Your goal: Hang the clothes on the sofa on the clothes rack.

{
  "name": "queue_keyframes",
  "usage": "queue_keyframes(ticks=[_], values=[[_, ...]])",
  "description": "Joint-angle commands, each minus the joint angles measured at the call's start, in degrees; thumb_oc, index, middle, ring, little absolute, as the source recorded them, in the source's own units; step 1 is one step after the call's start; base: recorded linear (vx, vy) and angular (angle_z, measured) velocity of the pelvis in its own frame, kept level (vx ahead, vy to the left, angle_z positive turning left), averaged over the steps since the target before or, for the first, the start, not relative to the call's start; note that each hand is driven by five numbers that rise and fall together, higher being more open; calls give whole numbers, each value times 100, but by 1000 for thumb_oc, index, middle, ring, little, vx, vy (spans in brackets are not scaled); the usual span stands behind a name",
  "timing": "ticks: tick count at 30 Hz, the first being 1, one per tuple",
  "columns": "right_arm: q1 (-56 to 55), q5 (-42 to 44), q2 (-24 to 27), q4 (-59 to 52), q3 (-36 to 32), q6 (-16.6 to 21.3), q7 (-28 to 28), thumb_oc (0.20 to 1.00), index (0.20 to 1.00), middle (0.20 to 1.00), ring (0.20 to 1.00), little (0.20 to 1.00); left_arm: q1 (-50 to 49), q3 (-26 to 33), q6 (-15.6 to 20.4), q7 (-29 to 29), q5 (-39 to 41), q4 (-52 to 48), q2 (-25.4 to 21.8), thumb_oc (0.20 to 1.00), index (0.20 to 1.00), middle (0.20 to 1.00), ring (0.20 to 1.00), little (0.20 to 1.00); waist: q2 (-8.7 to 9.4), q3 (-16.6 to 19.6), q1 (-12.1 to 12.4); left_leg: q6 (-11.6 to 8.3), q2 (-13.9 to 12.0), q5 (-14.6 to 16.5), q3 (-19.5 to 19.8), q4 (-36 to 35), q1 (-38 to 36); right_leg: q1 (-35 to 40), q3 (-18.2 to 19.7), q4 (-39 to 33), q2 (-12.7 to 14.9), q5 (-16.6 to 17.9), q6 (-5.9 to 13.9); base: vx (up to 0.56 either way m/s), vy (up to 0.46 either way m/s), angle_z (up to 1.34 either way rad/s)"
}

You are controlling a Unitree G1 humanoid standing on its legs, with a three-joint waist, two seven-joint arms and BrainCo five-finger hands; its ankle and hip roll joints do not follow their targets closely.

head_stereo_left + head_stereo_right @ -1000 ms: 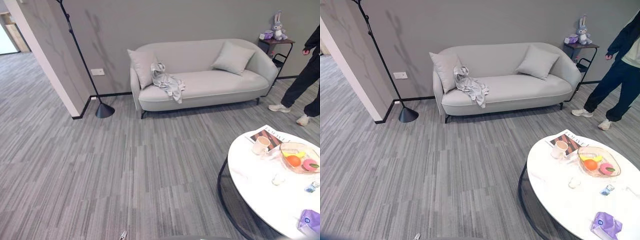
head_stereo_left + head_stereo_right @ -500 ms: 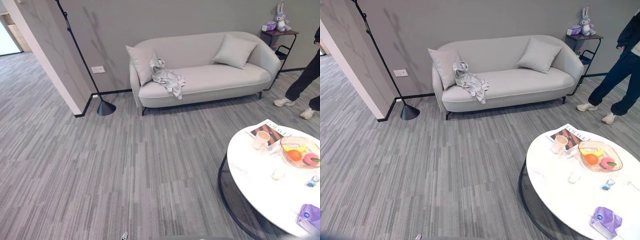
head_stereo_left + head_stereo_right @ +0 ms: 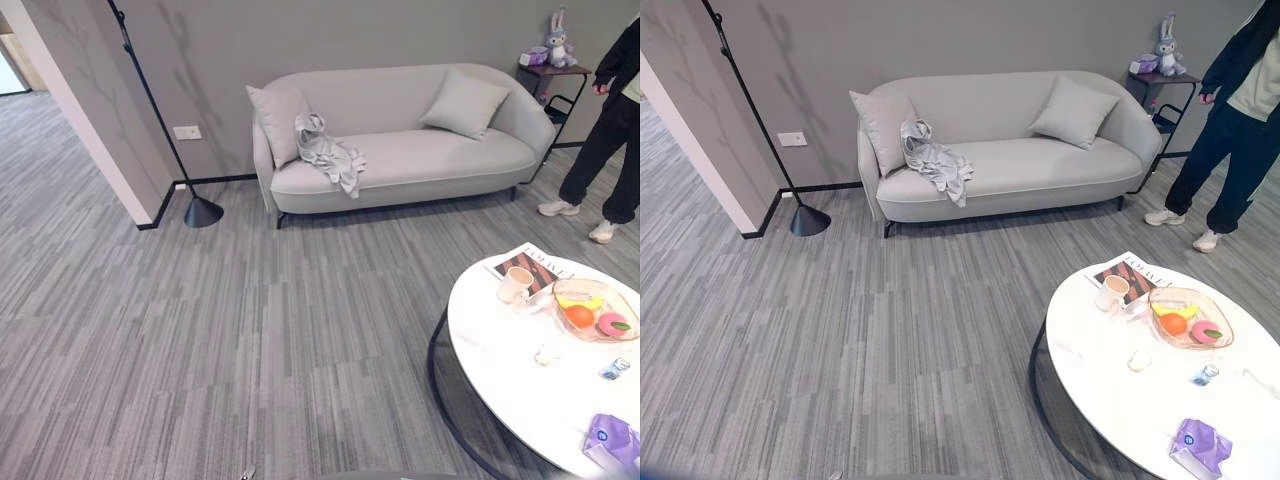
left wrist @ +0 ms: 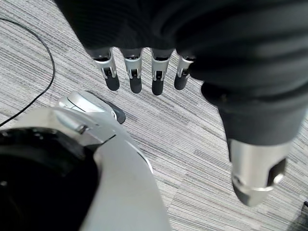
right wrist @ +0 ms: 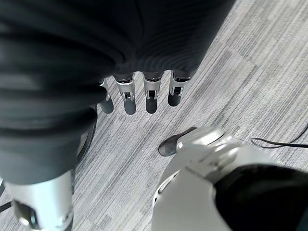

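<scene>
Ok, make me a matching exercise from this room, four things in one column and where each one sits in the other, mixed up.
Things:
1. grey garment
2. plush rabbit
3. white cup
4. purple pouch

Places:
A. near edge of the round white table
B. on the small side table beside the sofa
C. by the magazine at the table's far edge
D. draped on the sofa by a cushion

Pairs: 1-D, 2-B, 3-C, 4-A

The sofa [image 3: 420, 160] was pale grey, the clothes [image 3: 328, 155] silver-grey, the carpet [image 3: 200, 330] grey-striped, the tabletop [image 3: 520, 385] white.
</scene>
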State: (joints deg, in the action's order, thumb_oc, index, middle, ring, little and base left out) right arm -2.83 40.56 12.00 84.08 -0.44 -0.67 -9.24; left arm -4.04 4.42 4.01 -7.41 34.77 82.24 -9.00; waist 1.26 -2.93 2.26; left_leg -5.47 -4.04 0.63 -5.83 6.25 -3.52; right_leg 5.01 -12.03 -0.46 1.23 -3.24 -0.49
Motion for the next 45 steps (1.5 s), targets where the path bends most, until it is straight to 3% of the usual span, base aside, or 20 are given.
queue_keyframes(ticks=[1, 5, 7, 12, 13, 19, 22, 26, 29, 31, 32, 33, 34, 35, 36, 37, 38, 40, 41, 45], values=[[239, -112, -120, 262, 132, 40, -82, 1000, 1000, 1000, 1000, 1000, 174, -18, 72, -5, -237, 285, 125, 1000, 1000, 1000, 1000, 1000, 263, 40, 117, -17, -214, -248, -225, 319, 400, 243, -199, -454, 195, 316, 418, 0, -25, -13], [264, -231, -101, 273, 198, 6, -77, 1000, 1000, 1000, 1000, 1000, 230, -30, 91, 50, -139, 214, 127, 1000, 1000, 1000, 1000, 1000, 244, -61, 121, -116, -465, -632, -424, 762, 807, 319, -357, -454, 246, 241, 416, 5, 10, -7], [250, -298, -77, 241, 245, -37, -118, 1000, 1000, 1000, 1000, 1000, 241, -6, 85, 47, -130, 193, 109, 1000, 1000, 1000, 1000, 1000, 227, -38, 159, -57, -437, -574, -660, 404, 905, 327, -426, -454, 304, 208, 450, 90, 64, 33], [255, -307, -35, 178, 252, -38, -104, 1000, 1000, 1000, 1000, 1000, 297, -71, 69, 38, -119, 216, 109, 1000, 1000, 1000, 1000, 1000, 161, -25, 249, -56, -299, -817, -332, -520, 1039, 371, -414, -454, 310, 102, 524, 144, 76, 20], [246, -298, -39, 122, 278, -25, -82, 1000, 1000, 1000, 1000, 1000, 356, -157, 75, 67, -107, 235, 131, 1000, 1000, 1000, 1000, 1000, 98, -74, 281, -144, -363, -1118, -149, -1008, 1313, 583, -361, -454, 251, -141, 496, 219, 59, -1], [202, -387, -83, 128, 370, -39, -52, 1000, 1000, 1000, 1000, 1000, 325, -122, 58, 151, -10, 258, 129, 1000, 1000, 1000, 1000, 1000, 3, -50, 473, -313, -669, -1376, -247, -1125, 2080, 1311, -72, -427, 213, -655, 449, 428, 131, -1], [178, -421, -108, 157, 352, -48, -54, 1000, 1000, 1000, 1000, 1000, 319, -82, 51, 165, -17, 278, 88, 1000, 1000, 1000, 1000, 1000, 45, -27, 557, -354, -735, -1497, -341, -1125, 2157, 1562, 80, -453, 285, -742, 499, 373, 143, -48], [99, -514, -161, 288, 194, -62, -69, 1000, 1000, 1000, 1000, 1000, 249, 57, 51, 124, -117, 406, -74, 1000, 1000, 1000, 1000, 1000, 181, 230, 601, -192, -639, -1737, -510, -1125, 1961, 1622, 249, -275, 580, -632, 707, 561, 321, -63], [72, -529, -142, 284, 107, -62, -105, 1000, 1000, 1000, 1000, 1000, 323, -31, 56, 132, -340, 396, -214, 1000, 1000, 1000, 1000, 1000, 394, 367, 550, 117, -271, -1509, -765, -1039, 1789, 1363, 304, 385, 1025, 184, 995, 394, 302, -9], [120, -541, -132, 206, 117, -18, -79, 1000, 1000, 1000, 1000, 1000, 458, -167, 79, 156, -441, 303, -271, 1000, 1000, 1000, 1000, 1000, 425, 393, 517, 372, 3, -1210, -930, -1074, 1595, 1031, 236, 1290, 1270, 899, 1155, 513, 539, -7], [249, -709, -63, -45, 234, 35, -46, 1000, 1000, 1000, 1000, 1000, 700, -515, 107, 256, -630, 62, -372, 1000, 1000, 1000, 1000, 1000, 228, 246, 314, 726, 330, -704, -1025, -1125, 993, 216, -160, 3002, 1845, 2116, 1246, 511, 596, -5], [250, -710, -63, -46, 234, 34, -45, 1000, 1000, 1000, 1000, 1000, 702, -514, 107, 257, -630, 62, -371, 1000, 1000, 1000, 1000, 1000, 234, 243, 316, 729, 339, -702, -1029, -1125, 993, 208, -152, 3018, 1856, 2108, 1250, 708, 720, 46], [364, -852, -143, -392, 599, 80, -35, 1000, 1000, 1000, 1000, 1000, 879, -723, 108, 317, -743, -60, -445, 1000, 1000, 1000, 1000, 1000, 2, 50, 38, 819, 376, -360, -886, -1125, 450, -631, -451, 3603, 1699, 1233, 959, 336, 261, 43], [364, -852, -143, -394, 600, 79, -34, 1000, 1000, 1000, 1000, 1000, 879, -721, 108, 317, -744, -60, -445, 1000, 1000, 1000, 1000, 1000, 7, 43, 33, 817, 380, -359, -883, -1125, 443, -626, -454, 3614, 1706, 1220, 957, 485, 298, 40], [376, -884, -157, -483, 694, 92, -27, 1000, 1000, 1000, 1000, 1000, 973, -787, 132, 327, -740, -131, -457, 1000, 1000, 1000, 1000, 1000, -35, -27, -62, 797, 385, -230, -867, -1125, 246, -820, -622, 3332, 1569, 838, 839, 413, 44, 7], [377, -982, -152, -504, 747, 102, -3, 1000, 1000, 1000, 1000, 1000, 1031, -816, 149, 348, -767, -201, -472, 1000, 1000, 1000, 1000, 1000, -28, -66, -110, 727, 432, 37, -842, -1125, -39, -904, -869, 2683, 1589, 571, 930, 416, 42, 19], [379, -983, -151, -503, 747, 102, -2, 1000, 1000, 1000, 1000, 1000, 1032, -815, 148, 349, -767, -202, -471, 1000, 1000, 1000, 1000, 1000, -42, -83, -118, 718, 412, 43, -831, -1125, -60, -859, -892, 2647, 1564, 576, 921, 363, -13, 5], [393, -1054, -138, -457, 771, 83, 5, 1000, 1000, 1000, 1000, 1000, 1072, -927, 166, 346, -827, -268, -396, 1000, 1000, 1000, 1000, 1000, -64, -105, -158, 651, 375, 183, -789, -1125, -269, -966, -995, 1729, 1476, 648, 930, 301, -83, 0], [394, -1044, -157, -430, 754, 77, 17, 1000, 1000, 1000, 1000, 1000, 1054, -951, 203, 356, -879, -222, -314, 1000, 1000, 1000, 1000, 1000, -6, -122, -225, 598, 394, 240, -775, -1125, -431, -1118, -904, 734, 1366, 968, 959, 291, -102, 31], [373, -1001, -174, -374, 635, 55, 6, 1000, 1000, 1000, 1000, 1000, 926, -822, 202, 288, -881, -33, -172, 1000, 1000, 1000, 1000, 1000, 19, -131, -293, 487, 354, 493, -707, -1125, -771, -1284, -801, -231, 1412, 1481, 1199, 363, -109, 30]])
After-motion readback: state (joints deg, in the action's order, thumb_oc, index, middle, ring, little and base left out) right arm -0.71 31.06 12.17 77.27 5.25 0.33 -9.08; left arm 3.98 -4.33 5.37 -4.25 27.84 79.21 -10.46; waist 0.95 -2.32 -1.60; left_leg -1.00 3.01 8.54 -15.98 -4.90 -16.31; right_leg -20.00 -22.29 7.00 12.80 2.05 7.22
